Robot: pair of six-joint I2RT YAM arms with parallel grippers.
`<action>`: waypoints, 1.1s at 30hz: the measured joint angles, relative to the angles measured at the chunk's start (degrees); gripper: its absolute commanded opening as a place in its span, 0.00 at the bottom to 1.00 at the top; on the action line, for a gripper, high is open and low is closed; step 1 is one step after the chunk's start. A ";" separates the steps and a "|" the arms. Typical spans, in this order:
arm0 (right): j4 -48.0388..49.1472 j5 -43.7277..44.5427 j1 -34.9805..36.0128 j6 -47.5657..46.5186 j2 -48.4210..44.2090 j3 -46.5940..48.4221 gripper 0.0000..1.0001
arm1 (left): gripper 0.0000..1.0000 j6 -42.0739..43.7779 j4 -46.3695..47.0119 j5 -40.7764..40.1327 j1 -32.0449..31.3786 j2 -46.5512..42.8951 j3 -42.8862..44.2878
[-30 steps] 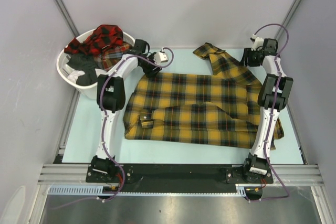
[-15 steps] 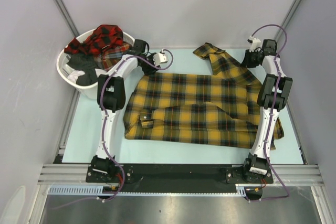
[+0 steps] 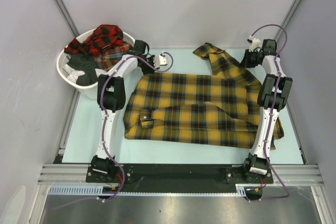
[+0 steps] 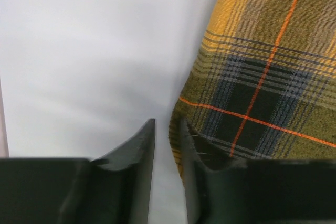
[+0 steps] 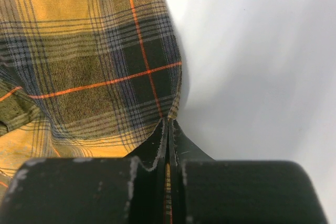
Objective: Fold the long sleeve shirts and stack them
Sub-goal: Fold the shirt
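Mustard plaid shirt (image 3: pixel 194 106): spread flat on the table (image 3: pixel 89 129); red plaid shirts (image 3: pixel 105 38) heaped in the white basket (image 3: pixel 65 72) (far left). Your right gripper (image 5: pixel 168 124) is pinched tight on the mustard shirt's far right edge. Your left gripper (image 4: pixel 168 127) stands narrowly parted beside its far left edge, gripping nothing.
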 measured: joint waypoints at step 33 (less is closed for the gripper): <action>-0.04 -2.51 -1.01 3.19 -4.81 -0.87 0.00 | 0.39 0.83 -5.68 -2.60 0.09 -3.93 1.25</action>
